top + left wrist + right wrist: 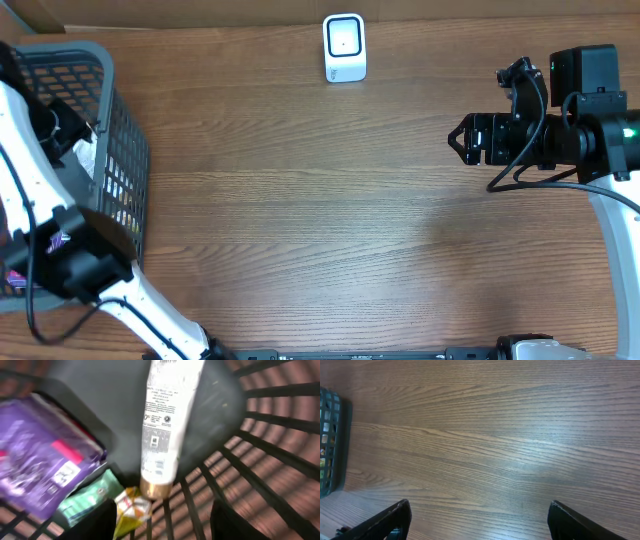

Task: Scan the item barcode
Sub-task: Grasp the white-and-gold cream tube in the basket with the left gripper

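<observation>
While we're at the pick, the table carries the basket at the overhead frame's left edge. Our left gripper hangs inside it, fingers apart, holding nothing. The right gripper hovers wide open at the right edge. A white tube, likely our item, runs down the wrist frame's centre. Next, we reckon: drop, close on it, lift it to the scanner at top centre.
</observation>
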Motion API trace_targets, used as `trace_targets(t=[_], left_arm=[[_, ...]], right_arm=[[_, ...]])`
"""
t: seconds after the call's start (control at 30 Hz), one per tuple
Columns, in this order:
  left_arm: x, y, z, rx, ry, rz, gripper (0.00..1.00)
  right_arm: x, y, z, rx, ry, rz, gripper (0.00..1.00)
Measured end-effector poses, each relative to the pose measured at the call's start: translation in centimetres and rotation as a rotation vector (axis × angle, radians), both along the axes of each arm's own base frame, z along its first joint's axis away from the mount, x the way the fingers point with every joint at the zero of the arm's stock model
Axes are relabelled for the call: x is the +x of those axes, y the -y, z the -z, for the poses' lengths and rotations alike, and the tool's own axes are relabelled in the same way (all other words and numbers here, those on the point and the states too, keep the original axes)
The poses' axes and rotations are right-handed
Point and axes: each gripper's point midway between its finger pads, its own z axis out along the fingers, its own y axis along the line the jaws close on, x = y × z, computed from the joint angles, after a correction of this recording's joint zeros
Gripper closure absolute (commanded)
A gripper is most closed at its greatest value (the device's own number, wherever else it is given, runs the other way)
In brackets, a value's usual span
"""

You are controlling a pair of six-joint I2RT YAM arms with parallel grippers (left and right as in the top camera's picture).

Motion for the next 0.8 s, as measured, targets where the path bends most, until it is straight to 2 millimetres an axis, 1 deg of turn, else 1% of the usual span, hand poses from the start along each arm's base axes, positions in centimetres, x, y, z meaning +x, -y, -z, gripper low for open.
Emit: trace_targets(t=[0.1, 0.13, 0.2, 0.3, 0.47, 0.57, 0.6, 0.67, 0.73, 0.8], left_arm=[[-0.8, 0.5, -3.5, 0.044, 0.07, 0.0, 0.51], [-1.1, 0.7, -4.2, 0.052, 0.082, 0.0, 0.52], [-1.4, 0.9, -5.4, 0.068, 0.107, 0.0, 0.59], [-1.6, 1.0, -6.0, 0.077, 0.122, 0.0, 0.6], [-1.6, 0.9, -5.2, 0.114, 0.173, -0.001, 0.61], [-2.1, 1.1, -4.7, 0.156, 0.232, -0.003, 0.56], [-2.5, 1.3, -4.7, 0.17, 0.253, -0.006, 0.54], [-3.1, 1.2, -5.1, 0.218, 0.326, -0.014, 0.49], [-4.3, 1.1, -5.5, 0.263, 0.387, -0.034, 0.4], [-5.2, 0.3, -6.2, 0.311, 0.444, -0.06, 0.31]], right_arm=[[0.0, 0.0, 0.0, 0.0, 0.0, 0.0, 0.09], [0.0, 0.0, 0.0, 0.0, -0.001, 0.0, 0.09], [0.0, 0.0, 0.0, 0.0, 0.0, 0.0, 0.08], [0.0, 0.0, 0.0, 0.0, -0.001, 0.0, 0.07], [0.0, 0.0, 0.0, -0.001, -0.002, -0.001, 0.06], [-0.2, 0.0, 0.1, 0.0, -0.007, 0.0, 0.06], [-0.2, 0.0, 0.1, -0.001, -0.01, 0.0, 0.05], [-0.2, 0.0, 0.1, -0.001, -0.01, 0.0, 0.05], [-0.2, 0.0, 0.1, -0.001, -0.011, 0.0, 0.05], [-0.2, 0.0, 0.1, -0.001, -0.012, 0.0, 0.05]])
